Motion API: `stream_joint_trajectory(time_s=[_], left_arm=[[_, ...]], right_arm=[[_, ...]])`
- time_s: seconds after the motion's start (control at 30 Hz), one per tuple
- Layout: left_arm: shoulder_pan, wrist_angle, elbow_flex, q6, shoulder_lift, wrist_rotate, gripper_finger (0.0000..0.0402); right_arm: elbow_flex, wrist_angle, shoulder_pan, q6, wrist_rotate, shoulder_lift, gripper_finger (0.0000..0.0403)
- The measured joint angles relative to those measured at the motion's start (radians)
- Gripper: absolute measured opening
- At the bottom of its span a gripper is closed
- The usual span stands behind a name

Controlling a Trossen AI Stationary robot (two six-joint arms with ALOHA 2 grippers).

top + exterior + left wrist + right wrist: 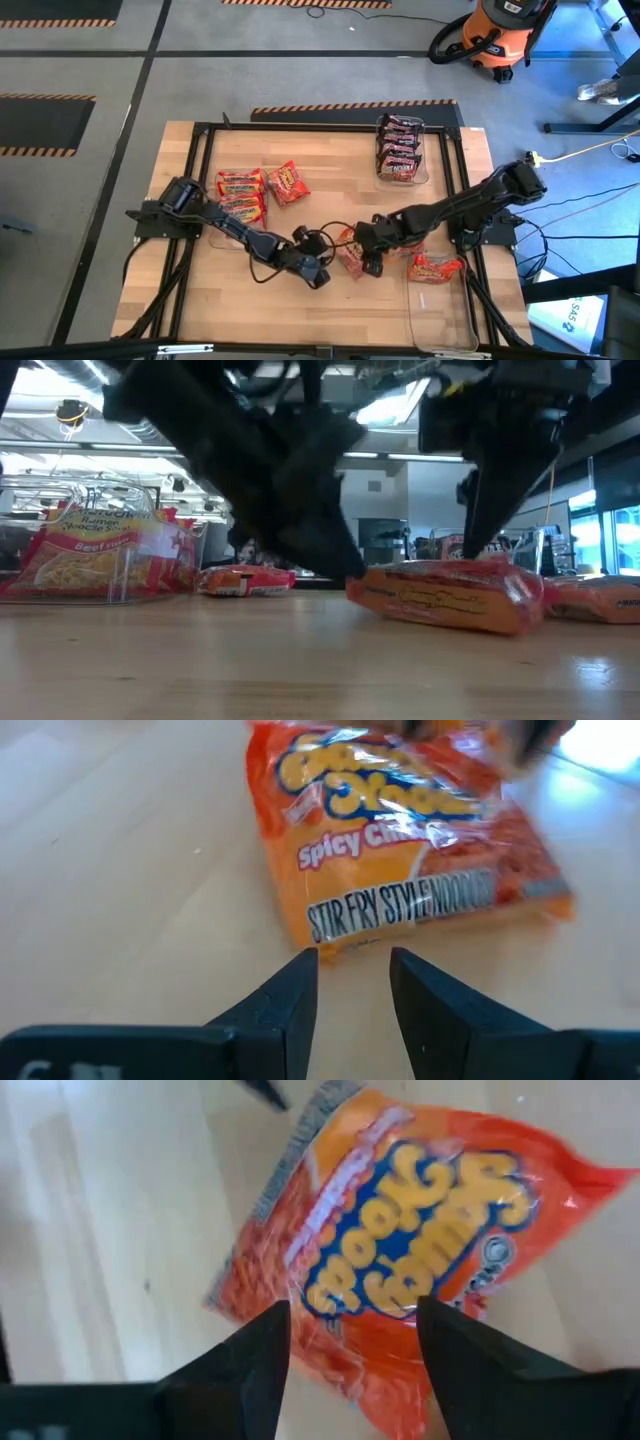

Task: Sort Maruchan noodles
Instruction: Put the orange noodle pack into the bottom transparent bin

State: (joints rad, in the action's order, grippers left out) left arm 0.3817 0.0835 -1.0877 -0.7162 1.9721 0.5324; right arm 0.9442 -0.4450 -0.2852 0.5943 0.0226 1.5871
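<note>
An orange packet lies flat mid-table, and it is flanked by both arms. The right gripper is poised over it, fingers apart, apparently for a pinch from above. The left gripper is levelled at its near edge, fingers narrowly parted, nothing held. Bare wood is left on the left arm's side. The other packets are grouped well apart; one lies just beside.
</note>
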Motion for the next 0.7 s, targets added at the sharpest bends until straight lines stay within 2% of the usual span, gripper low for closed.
stream_joint_trajectory(time_s=[0.13,0.27,0.33,0.47,0.7], left_arm=[[0.038,-0.008,0.001,0.016,-0.049,0.002,0.0121],[0.074,0.031,0.001,0.065,-0.066,0.027,0.0121],[0.088,0.066,0.001,0.101,-0.062,0.046,0.0121],[0.094,0.156,0.001,0.166,-0.041,0.053,0.0121],[0.074,0.249,0.001,0.186,0.03,0.023,0.0121]], right_arm=[[0.018,-0.049,0.01,-0.031,0.008,-0.06,0.0197],[-0.025,-0.038,0.073,-0.054,0.015,-0.128,0.0197],[-0.07,0.018,0.119,-0.054,0.043,-0.145,0.0197],[-0.178,0.163,0.205,-0.05,0.178,-0.146,0.0197],[-0.263,0.328,0.248,0.003,0.273,-0.136,0.0212]])
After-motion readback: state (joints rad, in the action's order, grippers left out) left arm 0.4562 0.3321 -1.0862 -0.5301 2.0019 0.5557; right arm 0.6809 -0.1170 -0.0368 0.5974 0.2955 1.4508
